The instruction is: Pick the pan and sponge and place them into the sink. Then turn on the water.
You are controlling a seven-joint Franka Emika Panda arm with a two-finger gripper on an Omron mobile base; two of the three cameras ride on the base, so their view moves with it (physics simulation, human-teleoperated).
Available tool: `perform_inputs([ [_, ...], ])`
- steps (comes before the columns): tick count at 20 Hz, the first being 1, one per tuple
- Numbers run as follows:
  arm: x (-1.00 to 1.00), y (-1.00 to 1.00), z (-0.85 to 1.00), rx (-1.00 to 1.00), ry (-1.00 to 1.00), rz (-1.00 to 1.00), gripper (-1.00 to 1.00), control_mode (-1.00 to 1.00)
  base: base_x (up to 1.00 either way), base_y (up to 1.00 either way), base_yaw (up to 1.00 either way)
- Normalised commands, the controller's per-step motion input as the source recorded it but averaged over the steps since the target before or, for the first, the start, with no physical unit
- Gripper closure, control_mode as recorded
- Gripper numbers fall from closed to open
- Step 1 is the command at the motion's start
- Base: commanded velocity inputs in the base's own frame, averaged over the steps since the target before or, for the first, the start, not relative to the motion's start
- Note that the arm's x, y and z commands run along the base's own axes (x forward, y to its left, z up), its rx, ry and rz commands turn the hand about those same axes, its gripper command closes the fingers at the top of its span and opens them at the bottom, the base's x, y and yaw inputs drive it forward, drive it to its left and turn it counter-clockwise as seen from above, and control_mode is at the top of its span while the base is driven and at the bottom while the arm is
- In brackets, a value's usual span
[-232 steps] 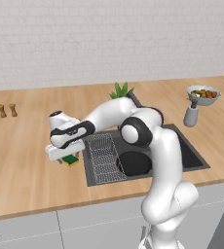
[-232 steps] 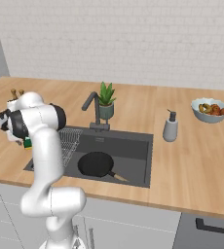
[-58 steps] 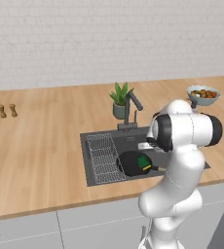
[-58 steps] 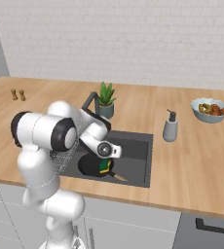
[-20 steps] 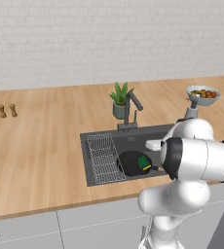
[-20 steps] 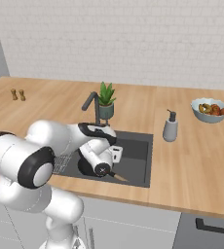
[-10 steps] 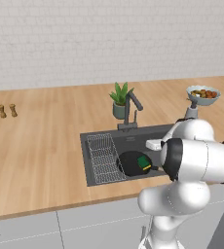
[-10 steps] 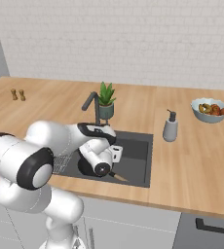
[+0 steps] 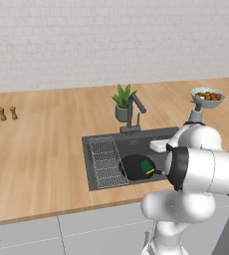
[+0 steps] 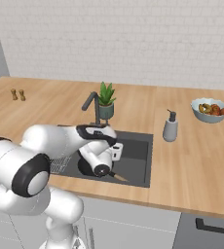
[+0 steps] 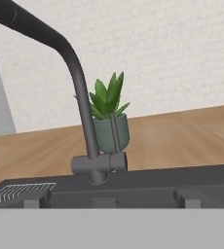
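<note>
The black pan (image 9: 132, 167) lies in the sink (image 9: 136, 144) right of the wire rack (image 9: 105, 162), its handle (image 10: 117, 176) pointing to the right and slightly to the front. The green-topped sponge (image 9: 147, 166) rests on the pan's right side. My gripper (image 10: 116, 151) hangs low inside the sink, just behind the pan, touching neither. In the hand view its fingertips (image 11: 33, 198) stand wide apart, open and empty, facing the dark faucet (image 11: 80, 82) and its lever (image 11: 115, 161). No water stream is in view below the spout (image 9: 143, 109).
A potted plant (image 9: 122, 102) stands right behind the faucet. A soap dispenser (image 10: 170, 127) and a grey fruit bowl (image 10: 210, 109) sit on the counter right of the sink. Salt and pepper shakers (image 9: 7, 113) stand far left. My own arm (image 10: 60, 141) arches over the sink's left half.
The sponge, gripped on the counter left of the sink long before, now lies on the pan in the sink. Over the last second my arm has shifted slightly.
</note>
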Motion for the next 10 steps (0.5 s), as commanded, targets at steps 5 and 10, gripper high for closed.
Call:
perform_inputs([
  [5,0.11,0.0,0.3,0.0,-0.02,-0.03,-1.0,-1.0,0.0,0.0,0.0],
  [10,0.12,0.0,0.32,0.0,0.0,-0.01,-1.0,-1.0,0.0,0.0,0.0],
])
